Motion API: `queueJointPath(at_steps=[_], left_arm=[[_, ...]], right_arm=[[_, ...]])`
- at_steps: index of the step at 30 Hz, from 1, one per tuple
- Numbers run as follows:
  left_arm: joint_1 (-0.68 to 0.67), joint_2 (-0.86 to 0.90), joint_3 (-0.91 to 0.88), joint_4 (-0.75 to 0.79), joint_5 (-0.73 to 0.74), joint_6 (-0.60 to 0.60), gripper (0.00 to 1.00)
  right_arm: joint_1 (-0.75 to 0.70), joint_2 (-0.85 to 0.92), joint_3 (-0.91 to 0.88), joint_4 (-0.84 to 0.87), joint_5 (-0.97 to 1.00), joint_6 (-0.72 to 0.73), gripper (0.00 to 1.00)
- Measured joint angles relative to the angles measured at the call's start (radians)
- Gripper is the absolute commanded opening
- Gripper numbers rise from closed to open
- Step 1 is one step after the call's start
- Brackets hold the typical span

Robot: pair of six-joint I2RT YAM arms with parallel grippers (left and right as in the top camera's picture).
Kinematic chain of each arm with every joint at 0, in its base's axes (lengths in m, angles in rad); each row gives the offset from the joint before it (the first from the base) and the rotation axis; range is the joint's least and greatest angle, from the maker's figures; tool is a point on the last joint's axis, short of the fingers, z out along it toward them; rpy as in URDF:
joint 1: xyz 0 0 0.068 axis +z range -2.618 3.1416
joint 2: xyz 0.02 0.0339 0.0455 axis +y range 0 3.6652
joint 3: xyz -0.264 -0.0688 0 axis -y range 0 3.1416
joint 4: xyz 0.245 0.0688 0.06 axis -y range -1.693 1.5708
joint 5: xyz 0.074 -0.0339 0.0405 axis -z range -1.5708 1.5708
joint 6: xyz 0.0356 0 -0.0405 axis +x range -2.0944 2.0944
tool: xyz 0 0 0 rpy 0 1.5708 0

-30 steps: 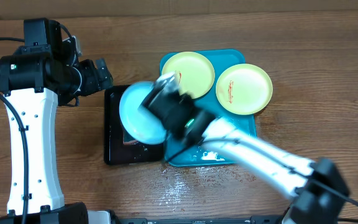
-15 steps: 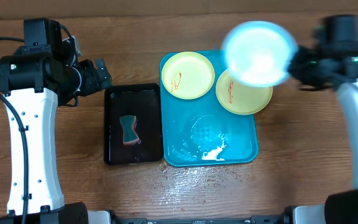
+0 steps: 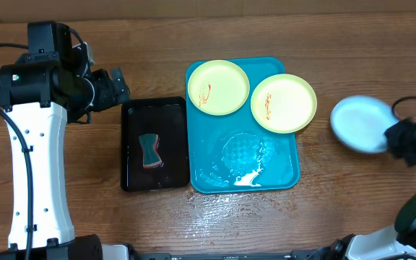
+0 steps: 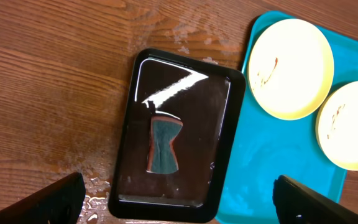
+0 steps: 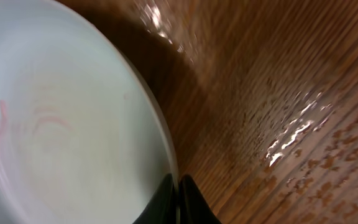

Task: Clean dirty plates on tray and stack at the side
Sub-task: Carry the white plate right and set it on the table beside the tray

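Observation:
Two yellow-green plates (image 3: 218, 87) (image 3: 283, 102) with red smears lie on the far half of the turquoise tray (image 3: 276, 170). Right of the tray, the pale teal plate (image 3: 361, 123) hangs above the wooden table, my right gripper (image 3: 399, 139) shut on its rim. The right wrist view shows that plate (image 5: 61, 137) with a faint pink smear, its rim pinched between my fingers (image 5: 178, 202). My left gripper (image 4: 179, 205) is open high above the black tray (image 4: 229, 155); both yellow-green plates (image 4: 291, 68) (image 4: 353, 127) also show there.
A black tray (image 3: 132, 173) holding a teal sponge (image 3: 149, 150) sits left of the turquoise tray. White foam and water (image 3: 248, 177) lie on the turquoise tray's near half. Water drops wet the table in front of both trays.
My right arm has swung the pale teal plate from over the black tray, across the turquoise tray, to the table's right side. The left arm has not moved.

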Motion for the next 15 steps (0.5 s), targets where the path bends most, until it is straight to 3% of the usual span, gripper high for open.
queueJointPath(at_steps=[5, 7, 8, 11, 15], left_arm=[[0.000, 0.000, 0.000, 0.000, 0.000, 0.000, 0.96], [0.000, 0.000, 0.000, -0.001, 0.000, 0.000, 0.96], [0.000, 0.000, 0.000, -0.001, 0.000, 0.000, 0.96], [0.000, 0.000, 0.000, -0.001, 0.000, 0.000, 0.97], [0.000, 0.000, 0.000, -0.001, 0.000, 0.001, 0.97]], right_arm=[[0.089, 0.000, -0.090, 0.051, 0.000, 0.005, 0.06], [0.140, 0.000, -0.093, 0.053, 0.004, 0.012, 0.22], [0.169, 0.000, -0.094, 0.053, 0.013, 0.014, 0.37], [0.234, 0.000, -0.094, 0.051, 0.022, 0.014, 0.62], [0.275, -0.006, -0.074, 0.010, 0.042, 0.006, 0.64]])
